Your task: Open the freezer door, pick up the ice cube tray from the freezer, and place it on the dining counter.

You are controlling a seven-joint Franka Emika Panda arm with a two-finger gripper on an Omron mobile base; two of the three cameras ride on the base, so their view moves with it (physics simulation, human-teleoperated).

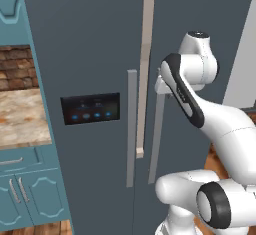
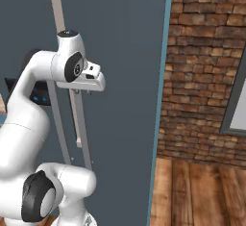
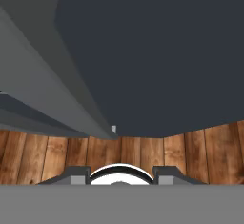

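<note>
While the tall slate-grey freezer door (image 1: 85,54) with its black, blue-lit control panel (image 1: 90,108) looks shut or barely ajar, nothing of the task appears done, and the main risk I judge is a grab at the wrong bar. Two long grey vertical handles stand side by side at the centre of the left base view: the panel door's handle (image 1: 131,129) and, just to its right across a pale strip (image 1: 145,64), the handle (image 1: 156,139) of the plain slate-grey door (image 1: 200,9). The white arm's two-finger gripper (image 1: 162,85) sits at the upper end of that right-hand bar — against the plain door, not the panelled one. In the hand view a grey bar (image 3: 52,94) runs down from the upper left past the dark fingertips (image 3: 162,174) at the bottom edge, beside them rather than between, over wooden floor (image 3: 200,151). Whether the jaws are spread or pinched I cannot tell. Pulling here would probably swing the wrong compartment — or the fingers would slide off the bar. The white ice cube tray presumably lies behind the closed slate-grey freezer (image 2: 120,52), and its place cannot be told.
</note>
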